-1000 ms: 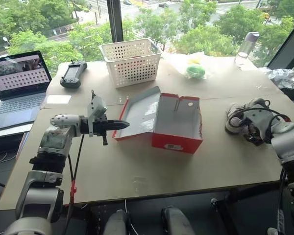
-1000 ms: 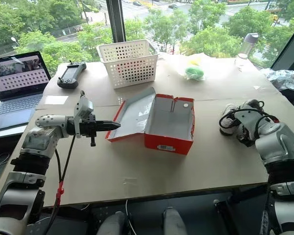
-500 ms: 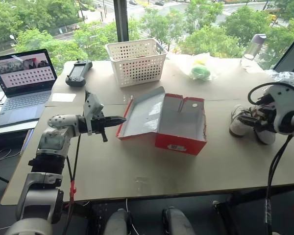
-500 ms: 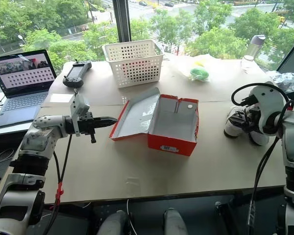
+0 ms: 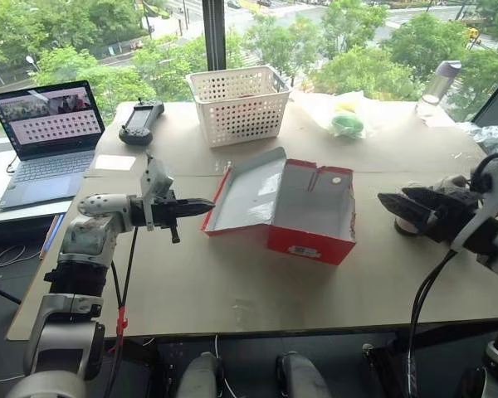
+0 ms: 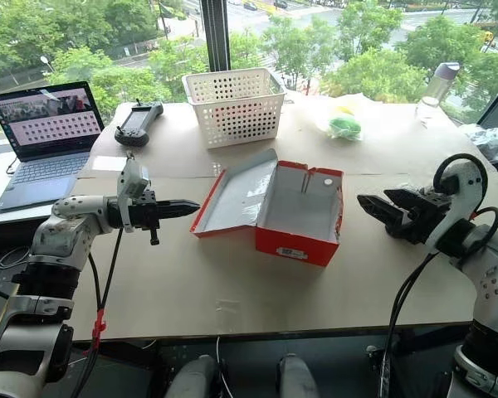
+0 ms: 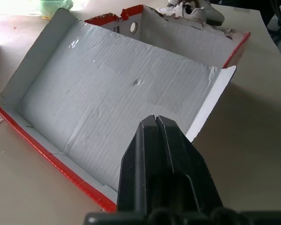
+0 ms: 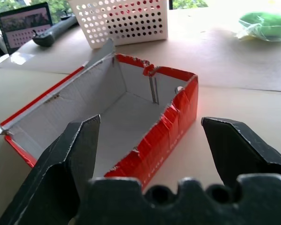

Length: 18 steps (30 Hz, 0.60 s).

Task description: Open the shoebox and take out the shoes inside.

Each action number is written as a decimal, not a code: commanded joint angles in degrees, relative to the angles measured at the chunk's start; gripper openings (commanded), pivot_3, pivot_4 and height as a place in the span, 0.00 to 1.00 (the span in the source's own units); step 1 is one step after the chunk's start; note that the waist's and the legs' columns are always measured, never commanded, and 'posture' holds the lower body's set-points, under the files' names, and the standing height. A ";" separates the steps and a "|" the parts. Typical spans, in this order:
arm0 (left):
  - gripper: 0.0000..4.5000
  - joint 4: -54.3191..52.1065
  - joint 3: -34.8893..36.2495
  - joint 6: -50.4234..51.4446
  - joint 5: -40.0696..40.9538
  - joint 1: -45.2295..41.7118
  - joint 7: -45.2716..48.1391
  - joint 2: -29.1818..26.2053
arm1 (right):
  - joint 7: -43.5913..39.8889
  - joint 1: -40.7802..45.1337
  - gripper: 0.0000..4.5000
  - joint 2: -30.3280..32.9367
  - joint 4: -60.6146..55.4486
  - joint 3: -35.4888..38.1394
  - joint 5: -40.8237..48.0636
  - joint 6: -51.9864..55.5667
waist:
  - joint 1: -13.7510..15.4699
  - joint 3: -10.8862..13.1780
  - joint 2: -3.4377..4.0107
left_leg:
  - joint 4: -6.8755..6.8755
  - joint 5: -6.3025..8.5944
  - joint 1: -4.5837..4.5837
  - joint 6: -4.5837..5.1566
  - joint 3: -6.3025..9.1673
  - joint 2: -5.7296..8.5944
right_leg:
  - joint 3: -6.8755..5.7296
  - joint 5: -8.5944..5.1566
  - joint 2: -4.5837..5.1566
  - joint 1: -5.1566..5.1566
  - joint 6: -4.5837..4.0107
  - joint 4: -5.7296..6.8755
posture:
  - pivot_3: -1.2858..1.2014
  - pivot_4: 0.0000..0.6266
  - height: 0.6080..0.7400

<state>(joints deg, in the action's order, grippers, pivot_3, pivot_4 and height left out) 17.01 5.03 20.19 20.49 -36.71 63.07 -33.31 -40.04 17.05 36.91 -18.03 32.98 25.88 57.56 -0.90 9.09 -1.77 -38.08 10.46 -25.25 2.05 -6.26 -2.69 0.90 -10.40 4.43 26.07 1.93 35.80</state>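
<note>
the left gripper has its jaws pressed together on nothing, pointing level at the long red edge of the flopped-open lid, its tip just short of that edge. the right gripper has its jaws spread wide and empty, aimed at the far end of the shoebox from the other side, well apart from it.

the shoebox sits in the middle of the tabletop with its lid folded out flat toward the left gripper, grey-white inside showing, the box compartment bare. a barcode label shows on its red front wall. the shoes rest on the tabletop beyond the box's right end, close to the right gripper; in the head views that arm hides most of them.

farther back stand a white perforated basket, a black handheld controller, a clear bag with something green and a bottle. an open laptop sits off the tabletop's left edge.
</note>
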 commanded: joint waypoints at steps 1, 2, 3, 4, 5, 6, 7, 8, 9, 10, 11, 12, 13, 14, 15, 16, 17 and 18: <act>0.00 -7.06 8.79 0.25 0.14 3.59 -19.20 5.00 | 5.35 -4.22 0.91 -0.78 -3.75 -2.44 -3.54 -5.68 | -0.10 0.00 0.00 | 0.00 0.00 0.02 0.00 0.01 -0.01 | 0.01 0.02 0.00 -0.01 0.03 0.02 | 0.52 0.24 0.95; 0.00 -9.25 11.14 0.74 0.15 4.91 -24.79 7.17 | 6.49 -5.52 0.91 -1.62 -4.11 -2.50 -3.99 -7.08 | -0.12 0.00 0.00 | 0.00 0.00 0.02 0.00 0.02 -0.01 | 0.02 0.02 -0.01 0.00 0.02 0.04 | 0.52 0.24 0.95; 0.00 -11.79 12.88 0.92 -0.04 6.60 -29.34 9.05 | 7.78 -6.78 0.91 -2.26 -4.20 -2.70 -4.92 -8.96 | -0.11 0.00 0.00 | 0.01 0.00 0.02 0.00 0.03 -0.02 | 0.03 0.03 -0.01 0.01 0.01 0.05 | 0.52 0.24 0.95; 0.00 -14.00 13.58 0.69 -0.87 8.40 -32.37 10.12 | 8.99 -7.76 0.91 -2.73 -4.05 -3.02 -6.01 -10.78 | -0.08 0.00 0.00 | 0.01 0.00 0.02 0.00 0.05 -0.02 | 0.04 0.05 -0.02 0.01 -0.01 0.06 | 0.52 0.24 0.95; 0.00 -17.09 14.97 0.55 -1.95 11.21 -37.33 12.38 | 10.54 -9.26 0.91 -3.58 -3.63 -3.28 -7.79 -14.07 | -0.09 0.00 0.00 | 0.01 0.00 0.02 0.00 0.05 -0.01 | 0.05 0.05 -0.02 0.00 -0.01 0.07 | 0.52 0.24 0.95; 0.00 -19.49 16.31 0.60 -3.07 13.56 -42.36 14.44 | 12.09 -10.06 0.91 -4.81 -3.23 -2.95 -8.64 -16.69 | -0.07 0.00 0.00 | 0.01 0.00 0.02 0.00 0.04 -0.01 | 0.05 0.05 -0.02 0.00 -0.01 0.06 | 0.52 0.24 0.95; 0.00 -21.31 17.13 0.85 -3.72 15.17 -45.89 15.92 | 13.06 -10.68 0.91 -5.64 -2.93 -2.60 -8.97 -18.58 | -0.07 0.00 0.00 | 0.01 0.00 0.02 -0.01 0.03 0.00 | 0.06 0.05 -0.01 -0.01 0.00 0.05 | 0.52 0.24 0.95; 0.00 -23.27 17.41 0.61 -5.15 17.30 -49.09 17.28 | 13.62 -11.24 0.91 -6.63 -2.68 -1.97 -8.76 -20.52 | -0.01 0.00 -0.01 | 0.01 0.01 0.03 -0.01 0.02 0.00 | 0.07 0.07 -0.01 -0.02 0.02 0.03 | 0.52 0.24 0.95; 0.00 -25.23 16.73 0.32 -6.34 19.49 -50.72 18.13 | 14.09 -11.73 0.91 -7.38 -2.45 -1.44 -8.51 -22.03 | 0.00 0.00 -0.01 | 0.01 0.00 0.03 -0.01 0.01 0.01 | 0.08 0.07 0.00 -0.02 0.05 0.03 | 0.52 0.24 0.95; 0.00 -27.56 16.00 0.39 -7.18 21.96 -52.40 19.48 | 14.41 -12.55 0.91 -7.92 -1.99 -1.31 -8.74 -23.79 | 0.02 0.00 -0.01 | 0.01 0.00 0.04 -0.01 0.01 0.01 | 0.07 0.07 -0.01 -0.03 0.09 0.02 | 0.52 0.24 0.95; 0.00 -29.25 14.75 -0.11 -8.74 24.70 -53.83 20.49 | 14.83 -13.55 0.91 -8.28 -1.40 -1.68 -9.55 -25.48 | 0.08 0.00 -0.01 | 0.00 0.00 0.06 -0.02 -0.02 0.02 | 0.07 0.05 -0.01 -0.05 0.10 0.02 | 0.52 0.24 0.95; 0.00 -30.18 13.72 -0.97 -9.96 27.52 -54.84 21.58 | 15.30 -14.60 0.91 -8.78 -0.67 -2.39 -10.52 -27.24 | 0.12 -0.03 -0.01 | 0.00 0.01 0.09 -0.03 -0.03 0.02 | 0.08 0.02 0.00 -0.12 0.12 0.00 | 0.52 0.24 0.95; 0.00 -30.54 13.43 -1.44 -10.68 29.69 -55.98 22.59 | 15.77 -15.46 0.91 -9.23 -0.10 -3.16 -11.21 -28.72 | 0.17 -0.06 0.00 | 0.01 0.01 0.09 -0.03 -0.07 0.02 | 0.06 -0.07 0.00 -0.14 0.08 -0.06 | 0.52 0.24 0.95; 0.00 -30.51 13.39 -1.84 -10.83 31.28 -56.62 23.36 | 16.21 -16.09 0.91 -9.64 0.32 -3.94 -11.81 -30.07 | 0.24 -0.07 -0.01 | 0.01 0.02 0.11 -0.04 -0.08 0.02 | 0.06 -0.17 0.02 -0.18 -0.07 -0.08 | 0.52 0.24 0.95; 0.00 -30.43 13.38 -2.14 -10.58 32.44 -56.87 23.95 | 16.70 -16.50 0.91 -10.10 0.64 -4.61 -12.26 -31.22 | 0.25 -0.07 -0.02 | 0.01 0.02 0.11 -0.04 -0.08 0.00 | 0.05 -0.20 0.02 -0.20 -0.13 -0.07 | 0.52 0.24 0.95; 0.00 -30.34 13.06 -2.58 -10.48 33.44 -56.67 24.24 | 16.97 -16.93 0.91 -10.64 0.77 -5.45 -12.66 -32.20 | 0.19 -0.07 -0.02 | 0.01 0.02 0.11 -0.05 -0.09 -0.01 | 0.04 -0.22 0.01 -0.19 -0.16 -0.07 | 0.52 0.24 0.95; 0.00 -30.33 12.77 -2.95 -10.43 34.12 -56.45 24.34 | 17.17 -17.27 0.91 -11.00 0.83 -6.03 -12.90 -32.94 | 0.20 -0.07 -0.02 | 0.01 0.06 0.11 -0.11 -0.08 -0.01 | 0.04 -0.23 0.00 -0.17 -0.15 -0.07 | 0.52 0.24 0.95; 0.00 -30.36 12.63 -3.14 -10.09 34.55 -56.27 24.55 | 17.45 -17.62 0.91 -11.26 1.03 -6.70 -13.28 -33.65 | 0.18 -0.07 -0.02 | 0.01 0.19 0.11 -0.34 -0.06 -0.02 | 0.05 -0.24 0.00 -0.14 -0.12 -0.07 | 0.52 0.24 0.95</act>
<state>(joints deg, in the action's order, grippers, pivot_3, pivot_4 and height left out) -11.41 18.01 19.03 10.30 -1.90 6.87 -8.74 -23.36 -0.81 25.40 -16.02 26.32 13.23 26.91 -0.72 9.02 -1.79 -38.07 10.67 -25.13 1.69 -6.31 -2.72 0.94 -10.65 4.44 25.93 1.82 35.75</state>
